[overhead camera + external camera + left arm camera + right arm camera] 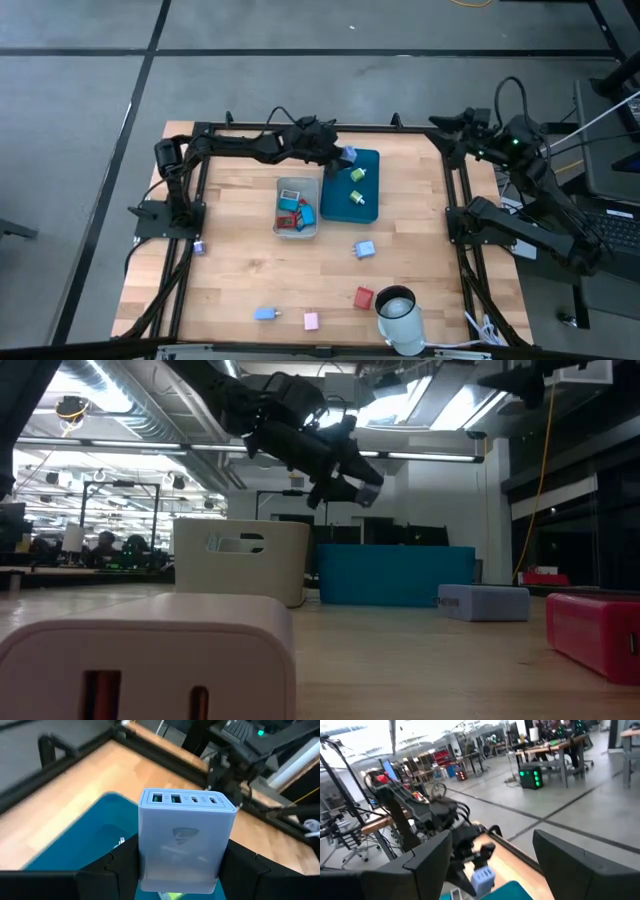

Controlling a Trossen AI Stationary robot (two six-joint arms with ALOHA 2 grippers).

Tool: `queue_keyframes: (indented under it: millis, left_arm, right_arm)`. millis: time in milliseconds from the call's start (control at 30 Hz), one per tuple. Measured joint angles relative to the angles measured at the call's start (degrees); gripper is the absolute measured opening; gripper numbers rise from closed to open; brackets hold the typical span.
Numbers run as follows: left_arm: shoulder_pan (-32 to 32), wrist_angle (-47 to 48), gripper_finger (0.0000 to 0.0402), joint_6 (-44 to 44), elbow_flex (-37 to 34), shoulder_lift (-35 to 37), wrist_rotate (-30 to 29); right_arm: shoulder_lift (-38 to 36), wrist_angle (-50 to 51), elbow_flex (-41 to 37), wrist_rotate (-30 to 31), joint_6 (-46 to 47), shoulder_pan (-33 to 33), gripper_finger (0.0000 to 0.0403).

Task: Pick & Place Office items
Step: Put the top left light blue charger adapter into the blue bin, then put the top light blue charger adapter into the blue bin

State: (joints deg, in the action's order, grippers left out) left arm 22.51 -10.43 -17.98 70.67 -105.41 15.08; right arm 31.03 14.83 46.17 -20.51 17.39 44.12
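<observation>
Wooden counter [250,270] carrying teal tray [368,208] and grey bin [279,222]; left tool [343,157] above the tray's far corner, clamped on a light-blue charger block [185,840]; right tool [490,865] parked above the counter's far-right corner; loose pieces scattered near the front.

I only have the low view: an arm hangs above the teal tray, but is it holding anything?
Observer: Yes, the left pincer is shut on a light blue charger.
Operator: Anything in the tray?
Observer: Two green pieces lie in the teal tray.
Operator: And the other arm?
Observer: The right pincer waits open by the table's right edge.
</observation>
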Motion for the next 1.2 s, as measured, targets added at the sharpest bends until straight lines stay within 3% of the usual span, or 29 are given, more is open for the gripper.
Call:
queue_keyframes:
  millis: [400,633,733,900,1033,1200]
  left_arm:
    - [-0.67,-4.44,0.0205,-4.97,0.0,-5.22,-0.74]
    - [-0.77,-4.34,0.0348,-4.38,0.0,-5.24,-2.51]
    - [-1.09,-4.0,0.0365,-4.39,0.0,-5.24,-2.55]
    - [-1.51,-3.46,0.0359,-5.51,0.04,-4.73,-1.44]
    - [-2.68,7.48,0.0345,-1.34,3.68,-2.16,-0.2]
    - [-6.53,31.98,0.0337,9.35,14.53,-1.15,-0.59]
  right_arm:
    - [-1.53,-2.43,0.02,-3.33,0.18,0.02,0.0284]
    - [-1.97,-2.4,0.02,-5.63,0.67,0.04,0.0284]
    - [-1.97,-2.39,0.02,-5.96,1.27,0.02,0.0284]
    - [-1.97,-2.36,0.02,-6.1,1.46,0.02,0.0284]
    - [-1.97,-2.36,0.02,-6.1,1.66,0.04,0.0284]
    - [-1.97,-2.39,0.02,-6.08,1.66,0.06,0.0284]
